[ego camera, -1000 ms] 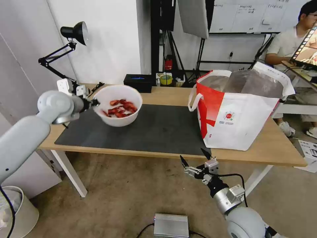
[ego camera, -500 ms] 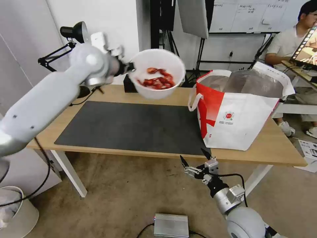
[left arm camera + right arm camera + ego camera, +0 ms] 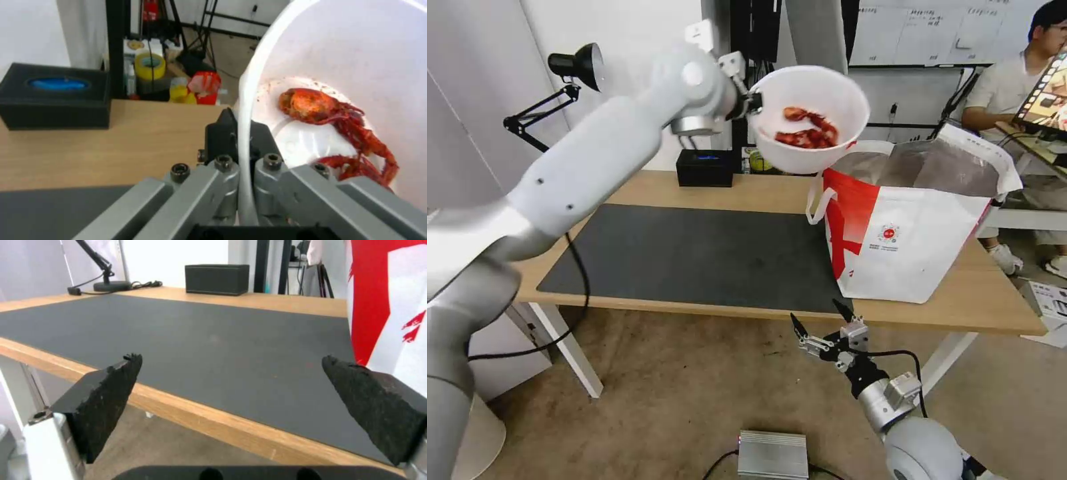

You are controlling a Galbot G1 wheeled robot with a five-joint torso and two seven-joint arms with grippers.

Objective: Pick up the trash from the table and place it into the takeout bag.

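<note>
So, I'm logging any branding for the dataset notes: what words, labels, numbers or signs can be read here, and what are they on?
Nothing can be read word for word.
Takeout bag: a small round red logo with two tiny lines of text beneath, too small to read.
Whiteboard on the back wall: faint handwriting, too small to read.
Black box: a blue oval patch on top, no text.
White bowl held by the left pincer: no print.

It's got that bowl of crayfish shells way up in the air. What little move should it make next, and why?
Probably carry the bowl a bit farther toward the robot's right, over the takeout bag. The left gripper pinches the bowl's rim with its jaws, holding it high beside the bag's near edge, not yet over the foil-lined opening. The right gripper waits open below the table edge.
</note>
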